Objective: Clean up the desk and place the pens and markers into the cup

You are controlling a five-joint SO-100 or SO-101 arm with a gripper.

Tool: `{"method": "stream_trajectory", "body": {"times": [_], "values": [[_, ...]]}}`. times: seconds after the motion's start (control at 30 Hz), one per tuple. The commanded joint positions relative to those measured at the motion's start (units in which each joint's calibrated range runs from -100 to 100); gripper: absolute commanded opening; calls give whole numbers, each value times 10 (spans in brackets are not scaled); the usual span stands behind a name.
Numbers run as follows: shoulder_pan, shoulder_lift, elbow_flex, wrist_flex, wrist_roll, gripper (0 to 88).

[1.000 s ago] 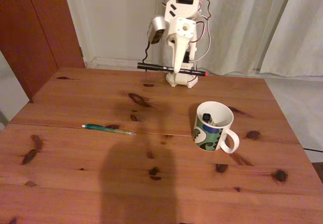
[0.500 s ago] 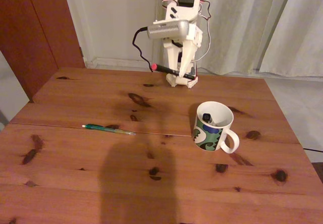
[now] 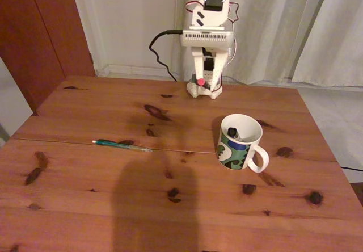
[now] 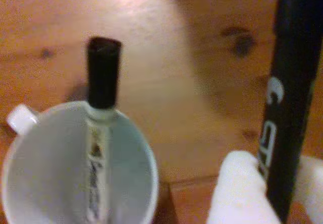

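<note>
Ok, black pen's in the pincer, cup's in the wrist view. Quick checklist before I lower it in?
1. Black pen clamped in the pincer: ok.
2. Cup upright on the desk: ok.
3. Room in the cup beside the white marker: ok.
4. Pen above the cup mouth: not ok; in the wrist view it sits right of the rim.
5. Teal pen clear of the cup: ok.

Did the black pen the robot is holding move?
Yes. The black pen swung from lying sideways across the robot's base to pointing its red tip at the camera.
</note>
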Motion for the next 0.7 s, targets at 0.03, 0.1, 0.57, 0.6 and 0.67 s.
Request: {"method": "stream_trajectory", "body": {"times": [0.03,0.1,0.57,0.6,0.67], "values": [[-9,-23,-7,-80,-26,7],[-15,-23,-7,-105,-32,7],[-106,-23,-7,-124,-78,8],[-112,-23,-7,-124,-78,8],[-123,-23,-7,-124,-78,6]]}}
